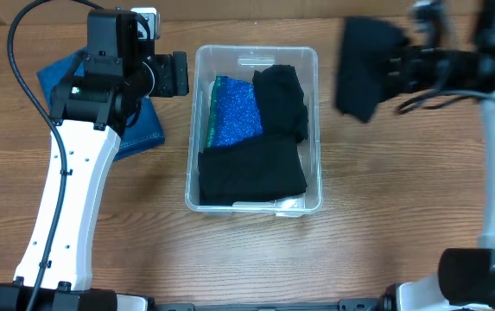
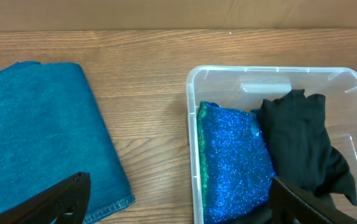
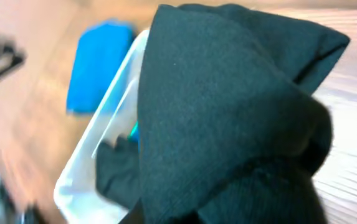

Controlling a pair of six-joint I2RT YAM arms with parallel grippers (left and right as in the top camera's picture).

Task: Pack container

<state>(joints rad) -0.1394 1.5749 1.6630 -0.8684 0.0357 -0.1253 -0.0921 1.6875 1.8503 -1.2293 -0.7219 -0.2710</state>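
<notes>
The clear container stands mid-table. It holds a blue glitter item and two black garments. My left gripper is open and empty, just left of the container's far-left corner. In the left wrist view its jaws straddle the container's left wall. My right gripper is shut on a black cloth held above the table, right of the container. That cloth fills the right wrist view and hides the fingers.
A folded blue denim cloth lies left of the container, partly under my left arm. It also shows in the left wrist view. A cable loops over the left arm.
</notes>
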